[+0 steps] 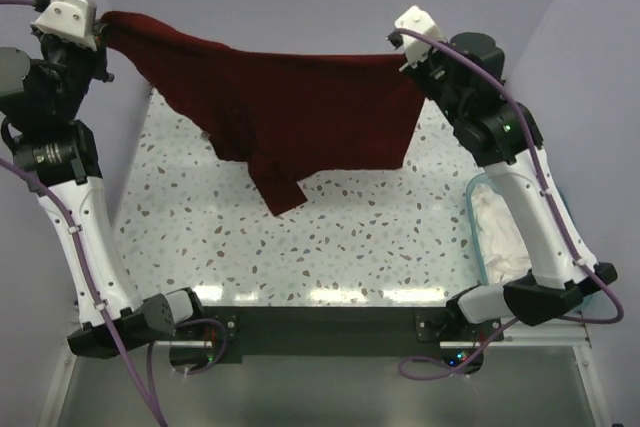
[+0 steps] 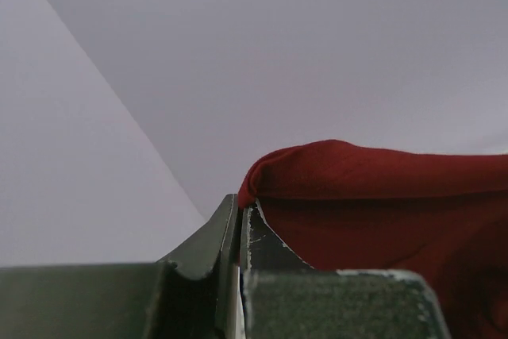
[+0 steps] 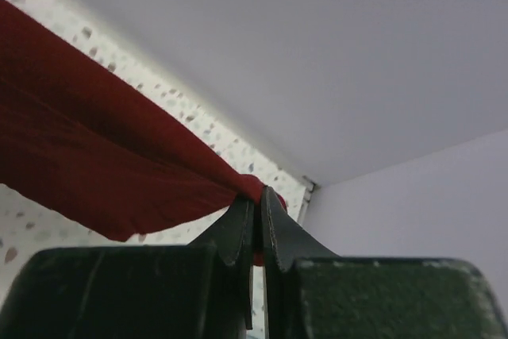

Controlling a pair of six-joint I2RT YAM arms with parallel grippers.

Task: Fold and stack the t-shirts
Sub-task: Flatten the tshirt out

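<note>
Maroon soft cloth t-shirt (image 1: 300, 107) hangs stretched in the air over my speckled white tabletop (image 1: 380, 237). It is wrinkly, and one sleeve droops down. My left pincer (image 2: 240, 206) is pinched tight on one top corner and my right pincer (image 3: 258, 196) on the other. A crumpled white cloth t-shirt (image 1: 498, 232) sits in the light blue plastic tub (image 1: 469, 209) by my right arm.

Soft, even light fills all three views, with pale glare bars on the white speckled stone-pattern tabletop (image 1: 380, 237) along its near edge and only weak shadows, while the folds of the hanging dark red cloth t-shirt (image 1: 300, 97) sink into near-black. In the wrist views the left gripper (image 2: 240, 206) and the right gripper (image 3: 258, 196) sit blurred, out of focus at the bottom. The lavender-tinted walls (image 2: 317, 53) behind look smooth.
</note>
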